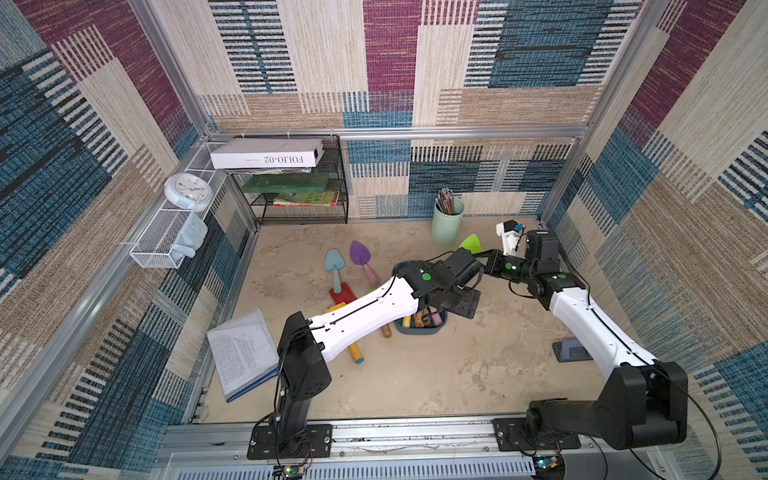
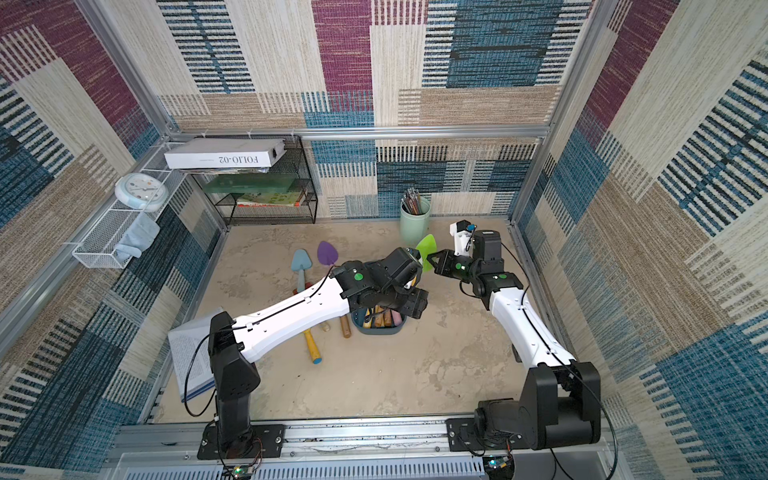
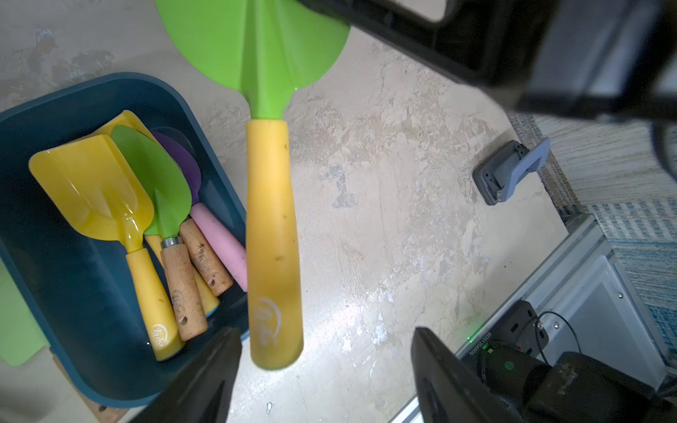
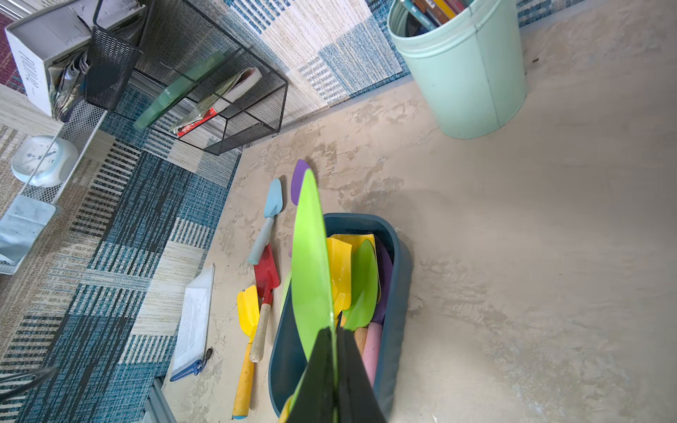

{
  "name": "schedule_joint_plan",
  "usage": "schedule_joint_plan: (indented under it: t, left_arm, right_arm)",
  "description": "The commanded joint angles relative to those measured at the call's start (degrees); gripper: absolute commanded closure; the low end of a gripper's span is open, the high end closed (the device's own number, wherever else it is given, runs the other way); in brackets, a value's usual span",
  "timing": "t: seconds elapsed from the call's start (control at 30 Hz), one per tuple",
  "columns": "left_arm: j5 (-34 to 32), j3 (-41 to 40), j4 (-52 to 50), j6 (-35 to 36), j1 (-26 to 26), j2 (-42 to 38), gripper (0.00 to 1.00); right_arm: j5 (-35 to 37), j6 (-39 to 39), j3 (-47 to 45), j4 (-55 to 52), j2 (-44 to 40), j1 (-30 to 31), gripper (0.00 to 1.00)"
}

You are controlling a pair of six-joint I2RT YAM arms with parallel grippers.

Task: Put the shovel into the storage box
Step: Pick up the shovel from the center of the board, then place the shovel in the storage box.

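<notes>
Right end effector (image 4: 336, 329): clamped on the thin green blade (image 4: 311, 263) of the shovel (image 3: 273, 183), pinching it edge-on, flat faces against the pads.

Left end effector (image 3: 324, 335): fingers (image 3: 219, 366) apart, standing either side of the butt of the yellow handle (image 3: 273, 238). We see no squeeze on it.

Shovel is aloft, clear of the surface (image 3: 384, 183), handle hanging toward the left end effector. It sits just beside the storage box (image 3: 55, 293), near 1 rim. We cannot tell whether it is fully over the opening. Other shovels (image 3: 110, 190) already lie in the box.

Handling, our judgement:
- Light, rigid, nothing fragile.
- Blade is glossy and thin, so a pinch there is likely to slip or let the shovel swing.
- Handle is thick, round and duller, the better hold. We would take it mid-handle.
- Box is crowded, so we would lay it in lengthwise.
</notes>
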Motion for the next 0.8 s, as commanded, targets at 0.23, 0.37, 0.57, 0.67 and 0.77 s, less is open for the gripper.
schedule_joint_plan:
  t: [0.23, 0.37, 0.57, 0.67, 0.77]
  left_arm:
    - [-6.6, -16.3, 6.5, 1.6, 2.7, -17.2, 0.18]
    - [-3.5, -24.6, 10.2, 0.7, 7.4, -24.0, 0.14]
    - [1.6, -34.2, 16.8, 0.5, 12.0, -29.0, 0.12]
    - [4.3, -37.6, 19.9, -0.1, 13.9, -30.1, 0.12]
    - [5.5, -39.5, 21.2, -0.4, 15.3, -30.7, 0.12]
  right_arm:
    - [-0.3, -6.0, 6.4, -2.0, 10.3, 6.5, 1.00]
    - [0.6, -5.7, 8.3, -1.2, 14.2, 9.4, 1.00]
    - [1.6, -4.4, 12.1, 0.6, 20.4, 12.1, 1.00]
    - [3.0, -4.0, 14.2, 0.9, 23.7, 13.5, 1.00]
    - [5.0, -3.8, 16.2, 0.9, 26.9, 15.0, 1.00]
